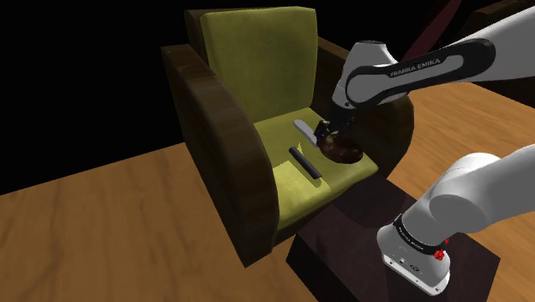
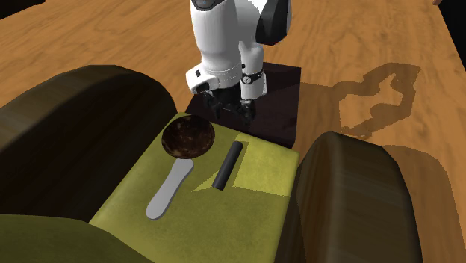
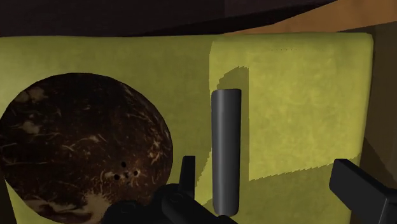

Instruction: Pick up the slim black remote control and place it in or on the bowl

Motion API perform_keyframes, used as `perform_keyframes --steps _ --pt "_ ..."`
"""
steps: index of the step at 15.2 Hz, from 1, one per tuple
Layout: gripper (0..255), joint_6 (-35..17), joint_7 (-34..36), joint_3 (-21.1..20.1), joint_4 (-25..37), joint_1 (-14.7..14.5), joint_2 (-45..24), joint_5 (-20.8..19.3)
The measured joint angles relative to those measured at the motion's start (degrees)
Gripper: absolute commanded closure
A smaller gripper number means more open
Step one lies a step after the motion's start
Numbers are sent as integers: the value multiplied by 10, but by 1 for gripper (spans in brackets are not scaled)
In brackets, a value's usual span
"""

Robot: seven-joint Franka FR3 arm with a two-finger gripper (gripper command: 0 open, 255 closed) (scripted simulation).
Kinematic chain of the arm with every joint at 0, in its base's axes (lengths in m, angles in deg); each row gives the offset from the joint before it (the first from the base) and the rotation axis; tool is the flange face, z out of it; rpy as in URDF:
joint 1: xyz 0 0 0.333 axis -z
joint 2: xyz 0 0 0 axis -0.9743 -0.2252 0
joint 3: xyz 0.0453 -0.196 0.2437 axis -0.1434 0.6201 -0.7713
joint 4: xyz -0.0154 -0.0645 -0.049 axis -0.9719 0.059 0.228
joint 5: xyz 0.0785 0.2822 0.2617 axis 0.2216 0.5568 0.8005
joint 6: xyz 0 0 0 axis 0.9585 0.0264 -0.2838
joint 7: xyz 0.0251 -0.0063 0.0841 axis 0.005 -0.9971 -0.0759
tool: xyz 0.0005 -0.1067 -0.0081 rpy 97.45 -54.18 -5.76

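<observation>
The slim black remote (image 1: pixel 304 161) (image 2: pixel 228 165) (image 3: pixel 226 149) lies flat on the olive seat cushion (image 1: pixel 343 176) (image 2: pixel 261 168) of an armchair. Beside it stands a dark brown mottled bowl (image 1: pixel 343 154) (image 2: pixel 188 137) (image 3: pixel 83 149). My black gripper (image 1: pixel 329 134) (image 2: pixel 224 104) (image 3: pixel 273 191) hangs open above the seat, over the bowl's edge and the remote's near end. In the wrist view the remote lies between the two fingers (image 3: pixel 188 173), close to one of them and below them, untouched. Nothing is held.
A light grey remote-shaped object (image 1: pixel 306 131) (image 2: pixel 169 191) lies on the seat beside the bowl. Thick dark armrests (image 1: pixel 219 129) (image 2: pixel 351 194) flank the cushion and the backrest (image 1: pixel 257 60) rises behind. The dark stand (image 2: pixel 276 97) touches the seat's front; wooden floor surrounds.
</observation>
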Motion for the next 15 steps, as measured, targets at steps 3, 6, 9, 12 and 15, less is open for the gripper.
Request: perform_keyframes --steps 3,6,9,12,15 --pt "0 -75 0 -4 -1 -4 -70 7" --pt "0 -141 -3 -5 2 -8 -137 14" --pt "0 -205 -6 -8 22 -12 -217 25" --pt "0 -238 -11 -9 21 -15 -249 33" --pt "0 -267 -19 -12 23 -17 -279 44"
